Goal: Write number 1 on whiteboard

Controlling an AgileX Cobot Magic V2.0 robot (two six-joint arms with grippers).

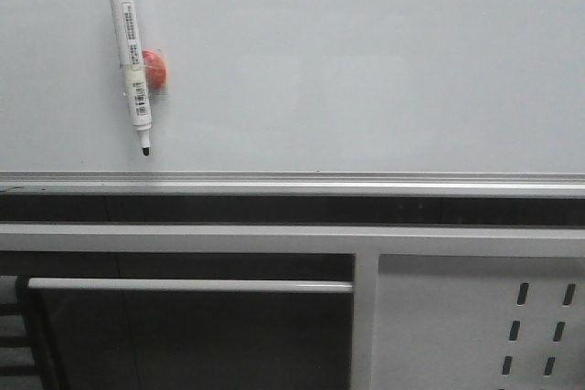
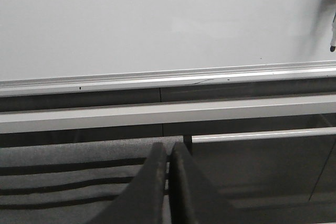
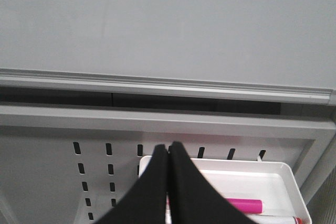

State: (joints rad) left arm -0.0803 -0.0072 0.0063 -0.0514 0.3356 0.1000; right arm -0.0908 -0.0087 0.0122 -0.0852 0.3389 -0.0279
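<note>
Whiteboard (image 1: 366,61) blank; no number 1 drawn. Marker (image 1: 128,52) hangs on it, upper left. Left claw (image 2: 169,182) and right claw (image 3: 168,182) both closed, empty. Left should open, grasp mid-barrel squarely.

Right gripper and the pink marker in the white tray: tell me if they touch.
Cannot tell. In the right wrist view the shut right gripper overlaps the pink marker lying in the white tray, but no contact or gap is plainly visible.

Both wrist views show matte black, tapered fingers: the left pair (image 2: 157,192), the right pair (image 3: 181,192).
</note>
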